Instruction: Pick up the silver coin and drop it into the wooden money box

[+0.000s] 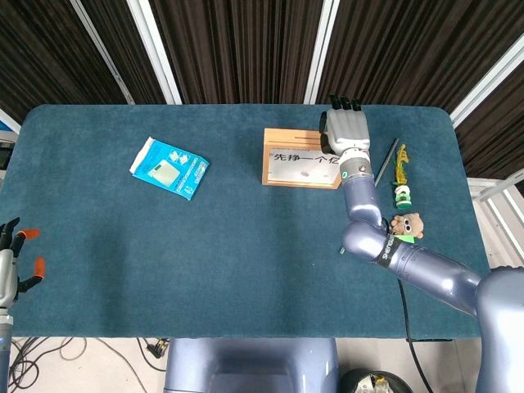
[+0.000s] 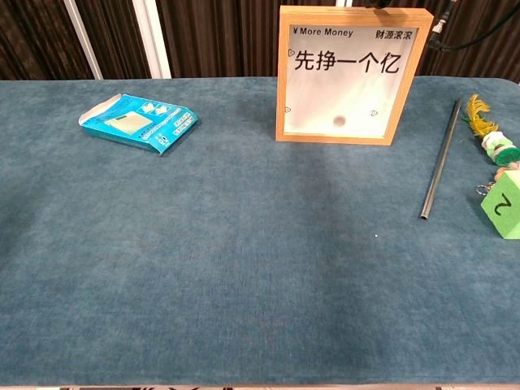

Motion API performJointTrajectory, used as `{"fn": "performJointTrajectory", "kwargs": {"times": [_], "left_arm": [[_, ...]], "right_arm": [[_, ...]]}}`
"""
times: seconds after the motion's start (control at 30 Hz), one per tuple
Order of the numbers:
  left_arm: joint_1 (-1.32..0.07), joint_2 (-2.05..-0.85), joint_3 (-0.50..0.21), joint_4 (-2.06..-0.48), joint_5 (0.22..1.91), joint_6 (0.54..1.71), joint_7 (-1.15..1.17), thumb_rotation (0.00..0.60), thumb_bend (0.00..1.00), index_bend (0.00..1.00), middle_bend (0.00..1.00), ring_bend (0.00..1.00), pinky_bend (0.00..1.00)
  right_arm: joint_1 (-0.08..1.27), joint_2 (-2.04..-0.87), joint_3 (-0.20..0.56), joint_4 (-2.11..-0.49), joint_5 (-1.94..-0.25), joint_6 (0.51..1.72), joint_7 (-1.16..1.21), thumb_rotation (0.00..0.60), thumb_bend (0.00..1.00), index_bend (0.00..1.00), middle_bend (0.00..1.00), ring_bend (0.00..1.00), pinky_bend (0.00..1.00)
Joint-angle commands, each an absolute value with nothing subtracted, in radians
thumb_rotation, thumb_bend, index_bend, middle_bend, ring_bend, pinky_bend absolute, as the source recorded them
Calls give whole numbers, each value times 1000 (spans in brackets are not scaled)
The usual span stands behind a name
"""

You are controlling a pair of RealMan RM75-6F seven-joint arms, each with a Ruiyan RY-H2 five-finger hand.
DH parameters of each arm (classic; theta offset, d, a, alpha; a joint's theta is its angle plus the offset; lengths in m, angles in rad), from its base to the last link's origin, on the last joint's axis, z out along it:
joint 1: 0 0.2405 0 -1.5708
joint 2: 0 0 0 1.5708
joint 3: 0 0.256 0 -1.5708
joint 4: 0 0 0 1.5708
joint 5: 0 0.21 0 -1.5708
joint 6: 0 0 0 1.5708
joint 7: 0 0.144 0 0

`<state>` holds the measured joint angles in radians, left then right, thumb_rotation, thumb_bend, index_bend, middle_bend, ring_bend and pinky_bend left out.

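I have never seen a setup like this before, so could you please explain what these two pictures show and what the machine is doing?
It is a robot with two arms, each ending in a fingered hand. One picture looks down from its head, the other looks forward from its chest.

On the dark teal cloth-covered table stands the upright wooden-framed money box with a clear front. A small round silver coin shows inside it, behind the pane.

The right hand is above the box's top edge; the pictures do not show whether it holds anything. The left hand waits at the table's near left edge, fingers apart, holding nothing.

Also there: a light blue flat packet, a thin dark metal rod, a yellow feathered toy, a bright green numbered cube and a small brown plush figure.
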<state>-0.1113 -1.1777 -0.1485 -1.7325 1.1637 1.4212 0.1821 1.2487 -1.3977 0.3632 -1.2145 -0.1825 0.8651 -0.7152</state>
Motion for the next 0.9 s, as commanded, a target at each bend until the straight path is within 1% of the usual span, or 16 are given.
{"fn": "performJointTrajectory", "kwargs": {"times": [0.03, 0.2, 0.33, 0.43, 0.57, 0.7, 0.77, 0.9], "left_arm": [[-111, -1177, -149, -1733, 1163, 1421, 181, 600, 461, 284, 34, 0, 0], [-111, -1177, -149, -1734, 1159, 1420, 181, 600, 461, 284, 34, 0, 0], [-111, -1176, -149, -1735, 1158, 1420, 182, 600, 461, 284, 34, 0, 0], [-111, -1176, -149, -1735, 1159, 1421, 182, 600, 461, 284, 34, 0, 0], [-112, -1178, -148, -1734, 1159, 1422, 185, 600, 461, 284, 34, 0, 0], [-112, -1179, -146, -1733, 1166, 1427, 188, 600, 461, 284, 34, 0, 0], [-112, -1180, -145, -1732, 1170, 1429, 188, 600, 461, 284, 34, 0, 0], [-111, -1178, -138, -1728, 1193, 1435, 186, 600, 462, 284, 34, 0, 0]], "right_arm": [[1247, -1396, 364, -1217, -184, 866, -714, 600, 611, 466, 56, 0, 0], [1240, -1379, 382, -1243, -199, 879, -690, 600, 608, 429, 56, 0, 0], [1225, -1345, 410, -1286, -258, 927, -645, 600, 574, 396, 55, 0, 0], [1197, -1299, 425, -1348, -302, 974, -615, 600, 531, 378, 54, 0, 0], [1146, -1228, 428, -1449, -346, 1021, -586, 600, 509, 342, 53, 0, 0], [1061, -1147, 406, -1584, -442, 1082, -536, 600, 501, 289, 53, 0, 0], [1011, -1115, 387, -1642, -516, 1120, -499, 600, 501, 283, 53, 0, 0], [873, -1054, 309, -1762, -732, 1251, -421, 600, 501, 271, 53, 0, 0]]}}
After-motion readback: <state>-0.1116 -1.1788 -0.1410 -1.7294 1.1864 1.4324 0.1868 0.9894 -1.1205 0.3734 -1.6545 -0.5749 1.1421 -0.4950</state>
